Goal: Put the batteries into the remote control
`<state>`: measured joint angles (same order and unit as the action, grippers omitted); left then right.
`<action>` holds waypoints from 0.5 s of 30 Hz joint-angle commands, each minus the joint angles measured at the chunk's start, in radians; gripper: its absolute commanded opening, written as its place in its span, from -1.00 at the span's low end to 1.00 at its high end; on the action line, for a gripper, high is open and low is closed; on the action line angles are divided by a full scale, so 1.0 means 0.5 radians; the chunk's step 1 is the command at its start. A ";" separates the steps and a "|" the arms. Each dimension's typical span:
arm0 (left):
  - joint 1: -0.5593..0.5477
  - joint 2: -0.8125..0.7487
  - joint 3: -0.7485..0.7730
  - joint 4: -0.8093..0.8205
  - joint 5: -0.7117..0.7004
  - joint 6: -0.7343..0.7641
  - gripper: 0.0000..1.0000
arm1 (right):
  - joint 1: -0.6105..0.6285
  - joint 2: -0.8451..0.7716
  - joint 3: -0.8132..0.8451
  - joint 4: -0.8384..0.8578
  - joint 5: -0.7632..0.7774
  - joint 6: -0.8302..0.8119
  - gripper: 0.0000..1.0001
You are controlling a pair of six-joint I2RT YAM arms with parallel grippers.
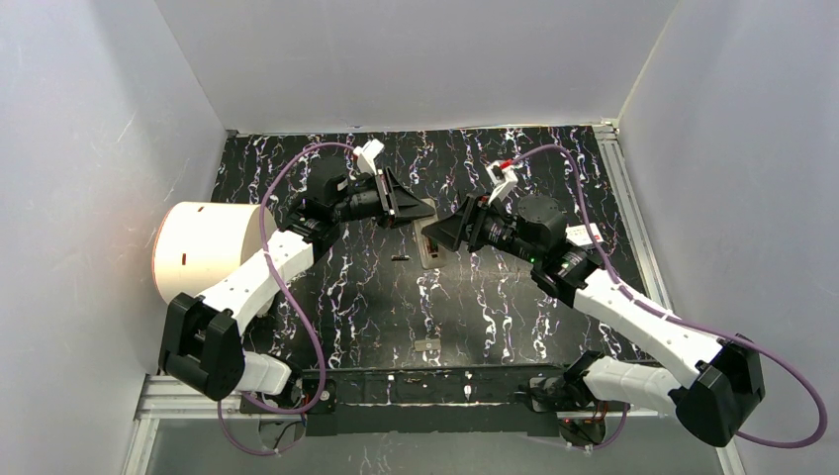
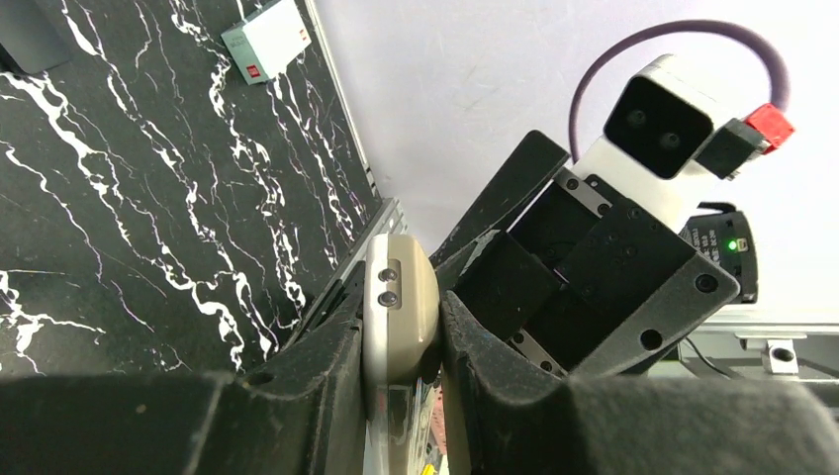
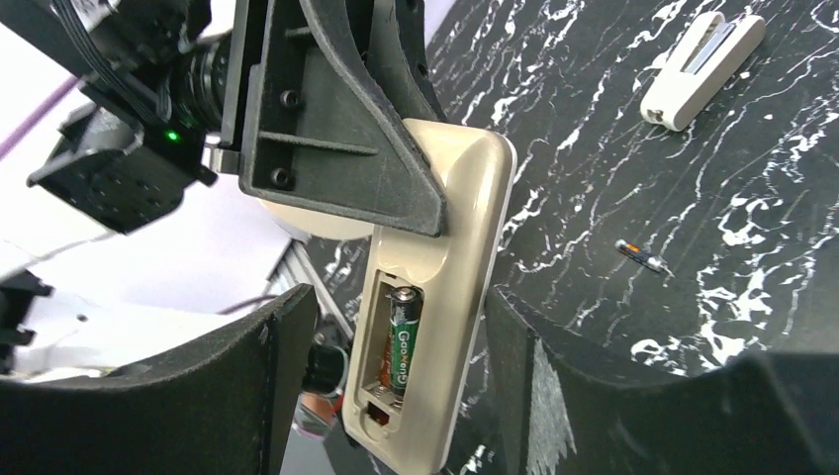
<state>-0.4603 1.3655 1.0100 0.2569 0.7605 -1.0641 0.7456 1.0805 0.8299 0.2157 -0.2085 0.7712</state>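
Beige plastic remote [image 3: 460, 277] is held off the black white-veined worktop [image 1: 376, 317], a little toward 12 o'clock of its centre in the overhead view. The left claw [image 2: 401, 346] reaches in from 10 o'clock and is clamped on one end of the remote, its dark pads pressed to both sides. The back of the remote is open. A green cell [image 3: 404, 341] lies lengthwise in the compartment; the slot beside it at 9 o'clock shows coppery metal, and whether it holds a cell cannot be made out. The right claw [image 3: 399, 302] comes in from 3 o'clock with its fingers spread apart on either side of the remote's open end. Whether they touch it is unclear. A small dark cell [image 1: 399, 257] lies loose on the worktop, near the remote at its 9 o'clock. A pale oblong piece [image 3: 698, 69] lies flat on the worktop, well apart from the cell. A white drum [image 1: 203, 247] stands at the 9 o'clock edge. The left wrist view shows a small pale box [image 2: 267, 38] with a red mark at 11 o'clock.
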 commanded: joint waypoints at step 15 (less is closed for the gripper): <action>0.000 -0.030 0.103 -0.054 0.105 0.085 -1.00 | -0.009 0.091 0.312 -0.527 -0.198 -0.723 0.22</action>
<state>-0.4603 1.3640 1.0119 0.2287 0.7795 -1.0294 0.7456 1.1152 0.9272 -0.0135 -0.2676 0.4904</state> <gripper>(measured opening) 0.241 0.604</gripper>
